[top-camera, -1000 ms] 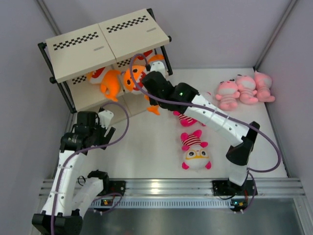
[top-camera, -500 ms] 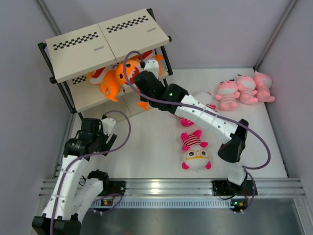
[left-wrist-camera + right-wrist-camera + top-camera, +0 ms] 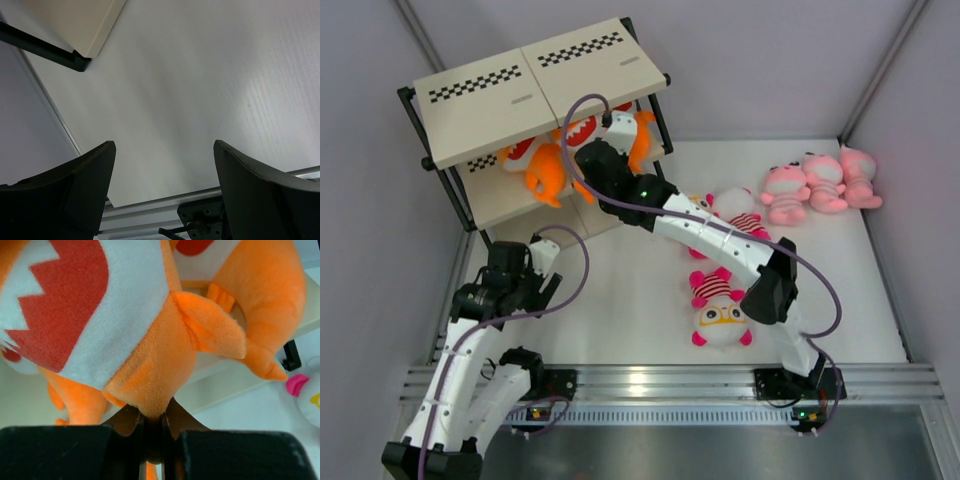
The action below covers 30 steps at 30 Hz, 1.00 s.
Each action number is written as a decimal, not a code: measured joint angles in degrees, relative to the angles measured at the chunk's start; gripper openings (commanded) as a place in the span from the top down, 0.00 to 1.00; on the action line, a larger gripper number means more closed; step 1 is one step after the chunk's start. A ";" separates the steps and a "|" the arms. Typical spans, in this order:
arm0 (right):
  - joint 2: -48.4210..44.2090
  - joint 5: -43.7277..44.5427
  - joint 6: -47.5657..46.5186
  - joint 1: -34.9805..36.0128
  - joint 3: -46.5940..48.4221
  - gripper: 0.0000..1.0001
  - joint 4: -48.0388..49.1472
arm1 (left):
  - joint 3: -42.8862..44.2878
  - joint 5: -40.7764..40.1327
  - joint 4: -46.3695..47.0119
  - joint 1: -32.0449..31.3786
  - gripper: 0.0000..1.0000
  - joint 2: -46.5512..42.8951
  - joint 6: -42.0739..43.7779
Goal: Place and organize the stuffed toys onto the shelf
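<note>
orange toys (image 3: 548, 172) half hidden, under shelf (image 3: 480, 110) top

- The shelf (image 3: 480, 120) stood at the far left corner of the table (image 3: 620, 290), set at an angle to its edges.
- A cluster of toys (image 3: 545, 172) lay side by side on the board beneath the top one, crowding its front edge.
- The right gripper (image 3: 154, 417) sat at that board's front, closed on the underside of one of those toys (image 3: 150, 365).
- The left gripper (image 3: 162, 145) hung over bare table, in front of the shelf's near left corner.
- A row of three toys (image 3: 823, 182) lay touching one another at the table's far right.
- A single toy (image 3: 720, 312) lay near the middle front, with two more toys behind it, partly under the right arm (image 3: 720, 235).
</note>
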 measured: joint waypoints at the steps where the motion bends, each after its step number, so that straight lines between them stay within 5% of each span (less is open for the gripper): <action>1: 0.52 0.79 0.46 0.00 0.66 1.00 1.11 | -0.02 0.00 0.00 -0.07 0.15 0.00 -0.02; 11: 9.40 3.74 3.23 -0.04 6.51 1.00 7.19 | -0.02 -0.20 0.02 -0.90 0.14 0.00 -1.27; 23: 14.34 -8.70 6.10 -0.37 11.10 1.00 13.33 | -0.02 -0.22 0.02 -1.07 0.14 0.00 -1.51; 30: 14.58 -7.69 6.45 -0.39 11.13 0.94 11.85 | -0.04 -0.17 0.02 -1.11 0.14 0.02 -1.51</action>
